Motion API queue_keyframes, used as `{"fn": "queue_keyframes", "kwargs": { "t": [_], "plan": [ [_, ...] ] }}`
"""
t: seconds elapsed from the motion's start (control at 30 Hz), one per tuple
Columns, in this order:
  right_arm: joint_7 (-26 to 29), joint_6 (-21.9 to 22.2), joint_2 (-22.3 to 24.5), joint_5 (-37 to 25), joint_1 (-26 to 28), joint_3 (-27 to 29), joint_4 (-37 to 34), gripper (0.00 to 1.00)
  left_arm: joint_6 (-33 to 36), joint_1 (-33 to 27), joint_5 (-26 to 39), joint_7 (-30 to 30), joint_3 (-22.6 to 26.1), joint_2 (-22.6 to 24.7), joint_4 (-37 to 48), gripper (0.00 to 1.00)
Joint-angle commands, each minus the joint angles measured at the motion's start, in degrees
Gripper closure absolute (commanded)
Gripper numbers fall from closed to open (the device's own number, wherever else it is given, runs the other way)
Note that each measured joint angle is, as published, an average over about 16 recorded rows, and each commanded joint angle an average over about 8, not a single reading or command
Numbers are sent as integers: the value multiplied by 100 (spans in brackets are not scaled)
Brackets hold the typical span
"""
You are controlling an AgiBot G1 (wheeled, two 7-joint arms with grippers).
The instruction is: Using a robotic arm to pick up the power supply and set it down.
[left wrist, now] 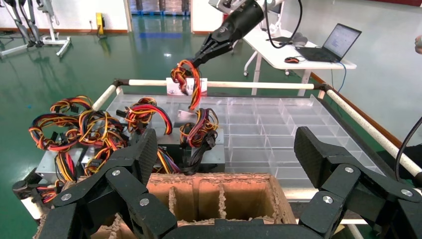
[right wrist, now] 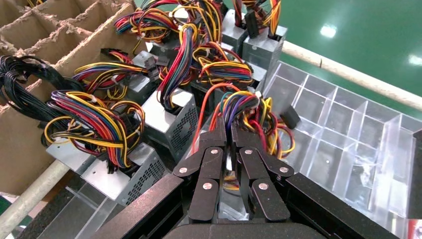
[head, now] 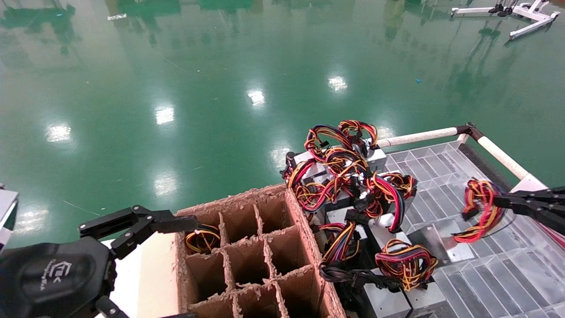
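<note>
My right gripper point(head: 496, 201) hangs over the clear partitioned tray point(head: 494, 274), shut on the looped red, yellow and purple wires point(head: 479, 207) of one power supply. Its grey metal box point(head: 435, 240) sits low below the loop; I cannot tell whether it touches the tray. In the right wrist view the fingers point(right wrist: 215, 137) pinch the wire bundle point(right wrist: 244, 107) tightly. The left wrist view shows that gripper point(left wrist: 196, 59) holding the wires point(left wrist: 186, 82) above the tray. My left gripper point(head: 194, 269) point(left wrist: 229, 154) stands open and empty over the cardboard box.
A cardboard divider box point(head: 300, 221) stands at the front, with a wire loop point(head: 203, 238) in one cell. Several more power supplies point(head: 348, 176) with tangled wires are piled between it and the tray. A white rail point(head: 419, 137) edges the tray; beyond is green floor.
</note>
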Motion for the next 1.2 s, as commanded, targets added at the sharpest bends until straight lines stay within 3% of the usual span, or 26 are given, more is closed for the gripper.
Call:
{"fn": "queue_keyframes", "kwargs": {
  "t": [0.03,0.07,0.1,0.33,0.83,1.03,1.2],
  "plan": [
    [55,-2,58,26,-21,-28,78,100,0,0,0,0,0,0,0,0],
    [79,8,47,52,-39,-33,84,98,0,0,0,0,0,0,0,0],
    [101,20,29,79,-58,-35,82,88,0,0,0,0,0,0,0,0],
    [173,90,-139,212,-164,-31,5,2,-1,1,0,0,0,0,1,0],
    [167,102,-136,238,-147,-17,30,0,-1,1,-1,1,0,-1,2,0],
    [194,44,-111,289,-108,12,292,0,-2,1,-2,1,0,-1,3,0],
    [305,69,-149,416,-388,177,613,0,-3,1,-2,1,0,-1,4,0]
  ]
}}
